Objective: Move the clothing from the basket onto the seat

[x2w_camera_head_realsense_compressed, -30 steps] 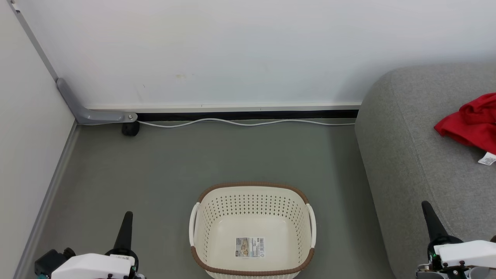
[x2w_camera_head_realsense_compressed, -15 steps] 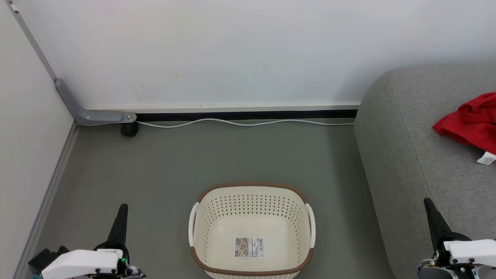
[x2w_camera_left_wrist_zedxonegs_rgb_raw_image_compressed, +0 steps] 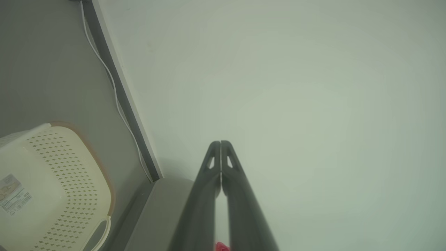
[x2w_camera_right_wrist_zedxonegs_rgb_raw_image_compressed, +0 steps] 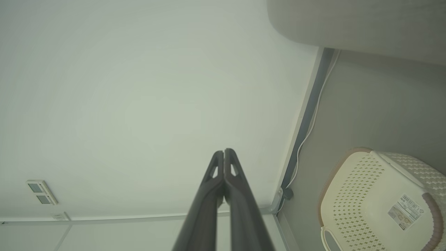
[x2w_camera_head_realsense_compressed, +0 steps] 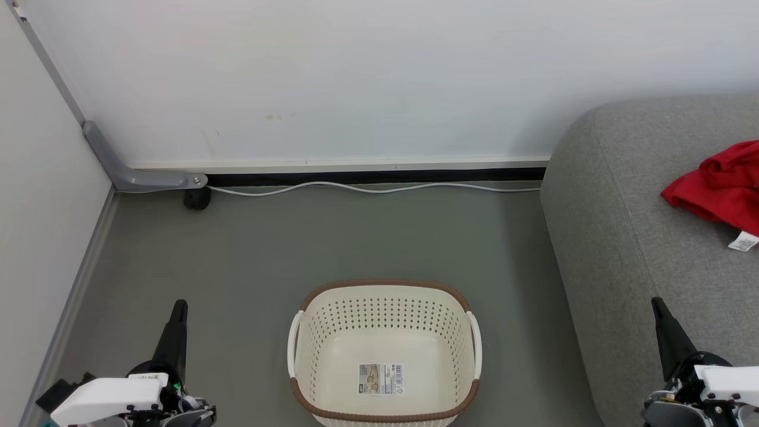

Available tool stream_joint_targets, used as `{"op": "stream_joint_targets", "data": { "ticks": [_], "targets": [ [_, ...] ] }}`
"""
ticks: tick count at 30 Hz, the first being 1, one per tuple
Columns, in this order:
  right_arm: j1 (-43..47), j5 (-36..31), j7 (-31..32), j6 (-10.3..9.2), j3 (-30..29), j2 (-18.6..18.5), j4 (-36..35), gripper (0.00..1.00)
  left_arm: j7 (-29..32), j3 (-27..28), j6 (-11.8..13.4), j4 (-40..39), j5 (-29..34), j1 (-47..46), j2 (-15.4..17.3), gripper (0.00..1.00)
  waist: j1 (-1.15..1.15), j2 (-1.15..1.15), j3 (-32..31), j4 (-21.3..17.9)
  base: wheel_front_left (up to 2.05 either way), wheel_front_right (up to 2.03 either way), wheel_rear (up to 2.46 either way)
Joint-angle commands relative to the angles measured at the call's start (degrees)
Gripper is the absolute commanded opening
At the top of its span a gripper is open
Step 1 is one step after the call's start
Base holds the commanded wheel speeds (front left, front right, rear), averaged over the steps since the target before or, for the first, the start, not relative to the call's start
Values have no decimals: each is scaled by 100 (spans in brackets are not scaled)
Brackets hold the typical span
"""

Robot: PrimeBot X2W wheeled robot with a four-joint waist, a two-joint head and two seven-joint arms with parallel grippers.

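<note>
The cream basket (x2w_camera_head_realsense_compressed: 385, 314) with a brown rim stands on the floor in the lower middle, holding nothing but a sticker (x2w_camera_head_realsense_compressed: 381, 378) on its bottom. Red clothing (x2w_camera_head_realsense_compressed: 717, 187) with a white tag lies on the grey seat (x2w_camera_head_realsense_compressed: 628, 249) at the right. My left gripper (x2w_camera_head_realsense_compressed: 178, 305) is shut and empty, left of the basket. My right gripper (x2w_camera_head_realsense_compressed: 656, 301) is shut and empty over the seat's front edge. In the left wrist view the left gripper (x2w_camera_left_wrist_zedxonegs_rgb_raw_image_compressed: 220, 143) points at the wall, with the basket (x2w_camera_left_wrist_zedxonegs_rgb_raw_image_compressed: 59, 188) at the left. In the right wrist view the right gripper (x2w_camera_right_wrist_zedxonegs_rgb_raw_image_compressed: 224, 151) points the same way, with the basket (x2w_camera_right_wrist_zedxonegs_rgb_raw_image_compressed: 362, 195) at the right.
A white cable (x2w_camera_head_realsense_compressed: 367, 188) runs along the foot of the back wall. A grey bracket (x2w_camera_head_realsense_compressed: 136, 177) and a small black object (x2w_camera_head_realsense_compressed: 197, 198) sit in the left corner. A side wall closes the left. Grey floor lies between basket and wall.
The left gripper has shifted left and its tip has risen in the head view. The right gripper has drifted slightly right. Basket and clothing lie as before; the view slid slightly.
</note>
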Motion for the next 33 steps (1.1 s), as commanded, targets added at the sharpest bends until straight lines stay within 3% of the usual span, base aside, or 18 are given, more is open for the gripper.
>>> {"op": "stream_joint_targets", "data": {
  "ticks": [1, 33],
  "targets": [
    [-257, 171, 82, 25, 67, -48, -194, 0, 60, 221, -61, -169, -191, -329, 76, 0, 0, 0, 0, -2, 0, 0, 0],
    [-258, 202, 89, 25, 64, -46, -197, 0, 68, 227, -65, -171, -222, -333, 76, 0, 0, 0, 0, -2, 0, 0, 0]
  ]
}}
